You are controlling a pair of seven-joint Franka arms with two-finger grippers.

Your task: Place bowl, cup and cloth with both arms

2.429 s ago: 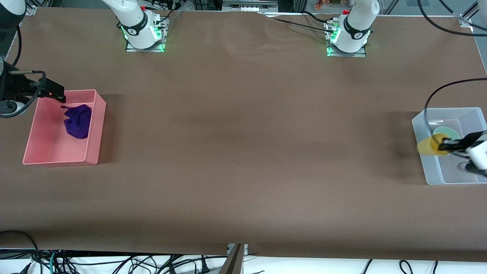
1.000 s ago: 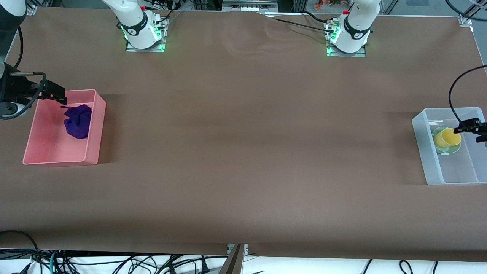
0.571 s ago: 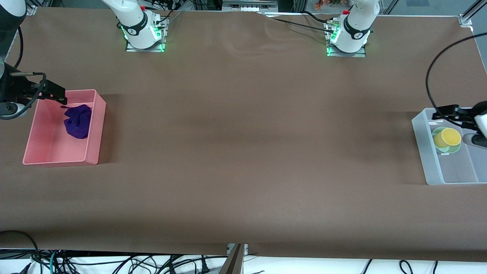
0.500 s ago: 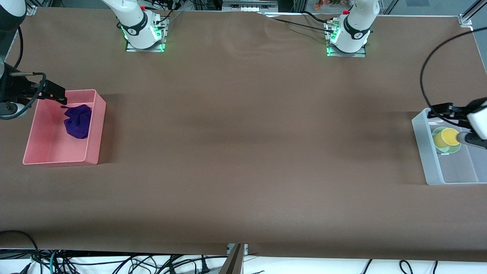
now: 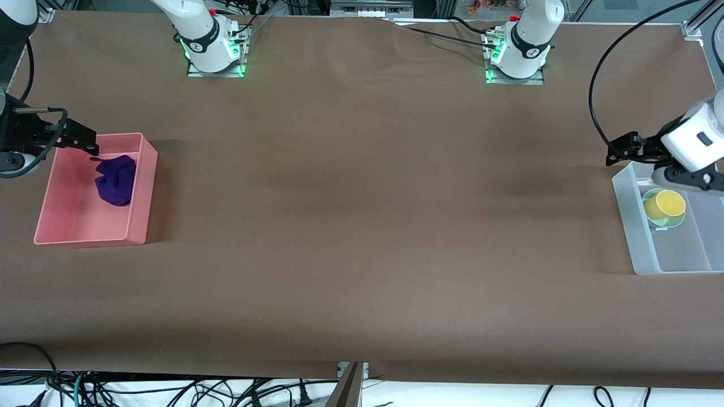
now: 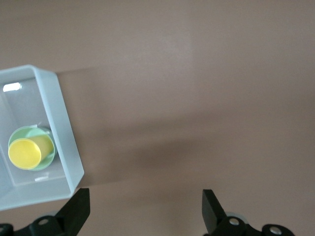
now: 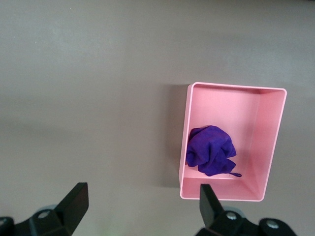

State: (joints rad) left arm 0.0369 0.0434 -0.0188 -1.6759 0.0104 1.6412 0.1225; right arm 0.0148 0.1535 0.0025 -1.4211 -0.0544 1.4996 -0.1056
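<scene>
We start at the right arm's end of the brown surface [image 5: 362, 226]: the right gripper [image 5: 85, 142] hangs over the farther rim of the pink bin [image 5: 141, 192], and we read that arm as waiting. Its fingers [image 7: 75, 199] stand wide apart in the right wrist view, holding and touching nothing. The cloth [image 5: 116, 180] lies bunched in the pink bin, in the part farther from the front camera, so that piece looks done. Middle of the surface carries nothing of the task. At the left arm's end sits the clear bin [image 5: 633, 226]; in it the bowl [image 5: 663, 220] rests on the floor with the cup [image 5: 664, 204] sitting in it, tilted, mouth toward the front camera as far as we can tell. The left gripper [image 5: 619, 151] is in the air over the surface just beside the clear bin's farther corner. Its fingers [image 6: 76, 209] are spread wide too, empty, nothing between them. Our call: all three things are placed in bins, task looks essentially finished; what is left, if anything, is pulling both arms back.
</scene>
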